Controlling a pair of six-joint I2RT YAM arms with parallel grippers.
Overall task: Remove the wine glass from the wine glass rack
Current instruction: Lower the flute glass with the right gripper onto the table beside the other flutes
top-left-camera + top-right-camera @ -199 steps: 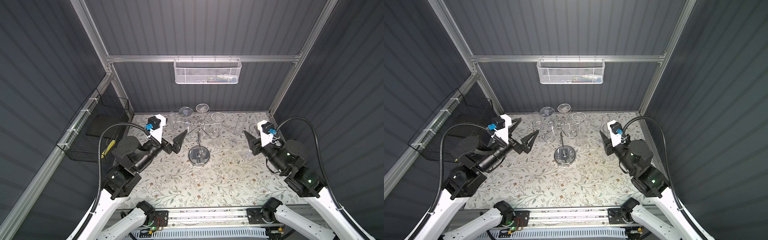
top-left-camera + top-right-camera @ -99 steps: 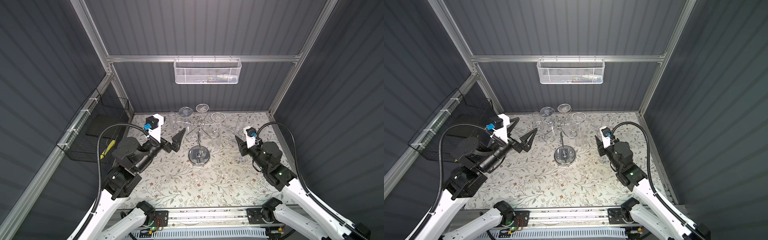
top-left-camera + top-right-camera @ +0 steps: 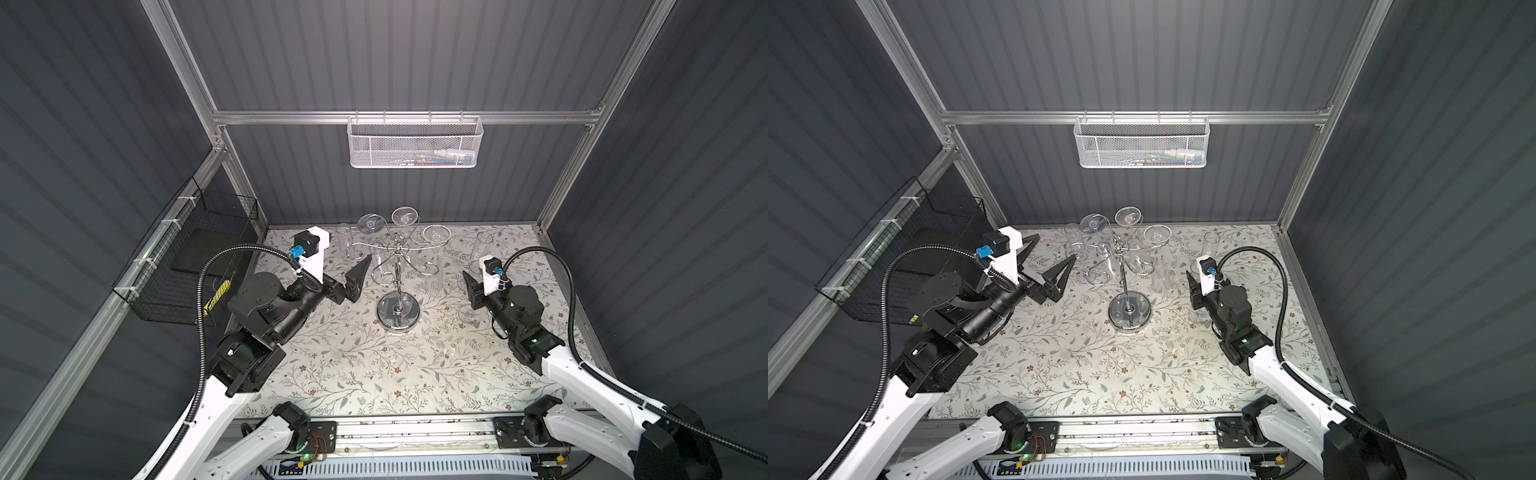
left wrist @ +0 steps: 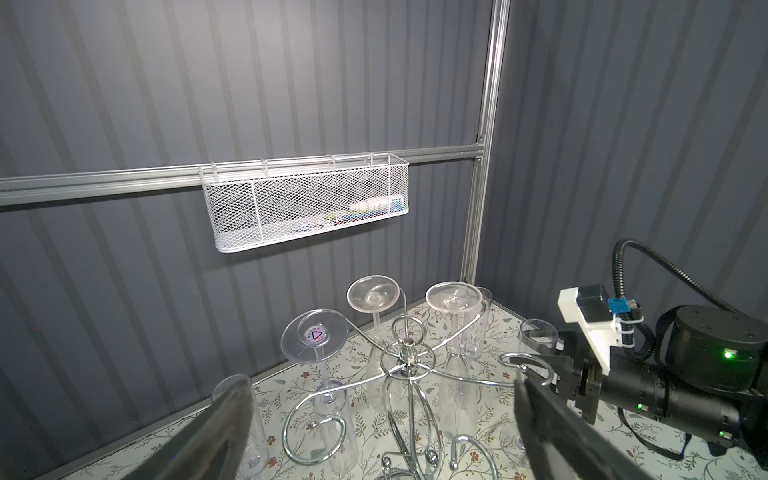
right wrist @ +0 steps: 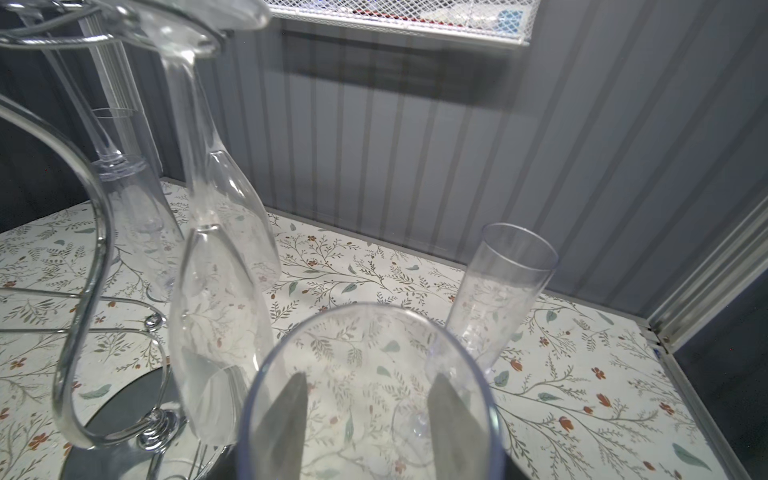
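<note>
Mia: Where is the glass (image 5: 374, 332)?
Sam: It is off the rack (image 3: 397, 286) already. It stands the right way up, near the rack on its right side. The right gripper (image 5: 370, 376) is pinching it below the wide rim.
Mia: Is its foot on the table (image 3: 353, 365)?
Sam: I cannot tell. In both top views the foot looks very near the table, maybe touching.
Mia: So what is the job now?
Sam: I think it is putting the glass down. Go down slowly and straight. Hold the glass upright so the foot lands flat. Let go only when it can stand by itself.
Mia: What could it bump?
Sam: A hanging glass (image 5: 216, 332) is close by, upside down on the rack. A tall glass (image 5: 498, 291) stands on the table a bit further back. So open just a little, then pull the gripper straight back along the arm, not sideways.
Mia: And the left gripper (image 3: 1067, 277)?
Sam: It is spread wide and holds nothing. It hangs in the air close to the left side of the rack. It is best if it waits there, so the rack does not shake
</note>
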